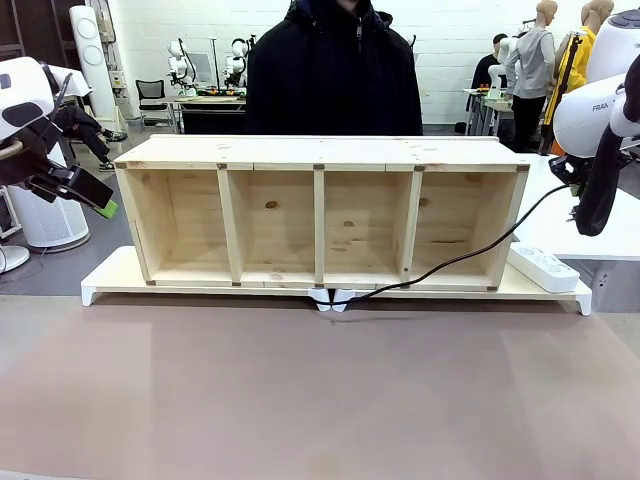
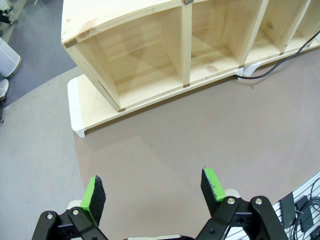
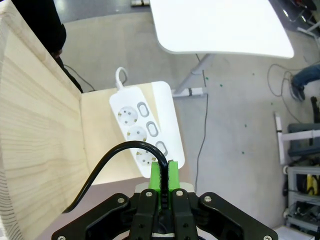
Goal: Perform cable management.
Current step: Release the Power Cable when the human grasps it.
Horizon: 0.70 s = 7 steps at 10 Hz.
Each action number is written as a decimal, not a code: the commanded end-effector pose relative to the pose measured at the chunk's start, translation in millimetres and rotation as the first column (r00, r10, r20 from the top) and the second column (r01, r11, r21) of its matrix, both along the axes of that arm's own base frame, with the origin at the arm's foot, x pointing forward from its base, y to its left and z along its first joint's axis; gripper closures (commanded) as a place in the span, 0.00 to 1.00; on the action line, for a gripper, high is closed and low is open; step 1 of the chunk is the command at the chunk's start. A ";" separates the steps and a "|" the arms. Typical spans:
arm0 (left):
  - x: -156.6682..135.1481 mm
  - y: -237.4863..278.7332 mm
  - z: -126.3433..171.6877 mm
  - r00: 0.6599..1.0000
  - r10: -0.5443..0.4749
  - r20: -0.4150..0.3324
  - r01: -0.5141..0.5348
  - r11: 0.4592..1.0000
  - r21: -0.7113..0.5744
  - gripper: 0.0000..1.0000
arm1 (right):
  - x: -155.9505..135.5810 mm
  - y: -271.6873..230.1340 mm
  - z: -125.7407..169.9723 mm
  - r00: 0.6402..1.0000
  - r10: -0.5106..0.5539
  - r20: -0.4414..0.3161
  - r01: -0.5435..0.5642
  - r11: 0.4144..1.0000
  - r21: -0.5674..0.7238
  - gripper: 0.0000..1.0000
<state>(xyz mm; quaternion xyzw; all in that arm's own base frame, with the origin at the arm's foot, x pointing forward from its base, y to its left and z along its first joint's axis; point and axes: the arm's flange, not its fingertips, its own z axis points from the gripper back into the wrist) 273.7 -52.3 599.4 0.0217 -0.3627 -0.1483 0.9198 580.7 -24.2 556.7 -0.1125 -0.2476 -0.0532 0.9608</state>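
so the cable (image 1: 470, 255) runs, in the front view, from a white clip (image 1: 331, 299) at the front edge of the shelf board, about 6 o'clock of the wooden shelf (image 1: 320, 210), across the bottom of the rightmost compartment and up toward 2 o'clock, rising off the board to the right arm's gripper (image 1: 573, 210) at the right edge. that view does not make the grip plain; the right wrist view does: the right gripper (image 3: 164, 175) has its green pads pressed together on the cable (image 3: 107, 162), which arches up from between them and curves down toward 7 o'clock along the shelf's side. just beyond the pads, at 12 o'clock, lies a white power strip (image 3: 145, 127) on the end of the white board; in the front view the power strip (image 1: 542, 268) sits just right of the shelf.

the left wrist view shows the left gripper (image 2: 155, 192) with its pads wide apart, nothing between them, hanging over bare brown table (image 2: 200, 140); the shelf's left end lies at 12 o'clock. in the front view the left gripper (image 1: 95, 200) hangs at 9 o'clock, off the shelf's left end. a person (image 1: 335, 70) in a dark coat stands behind the shelf.
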 end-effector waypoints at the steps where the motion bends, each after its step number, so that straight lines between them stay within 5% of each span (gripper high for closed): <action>1: 0.7 0.9 0.2 1.000 0.002 0.004 -0.002 1.000 0.006 0.00 | 1.0 -0.4 0.6 1.000 0.004 0.005 -0.004 1.000 -0.002 0.93; 7: 0.7 0.9 0.2 1.000 0.002 0.004 -0.002 1.000 0.006 0.00 | 1.0 -0.4 0.6 1.000 0.004 0.005 -0.004 1.000 -0.002 0.93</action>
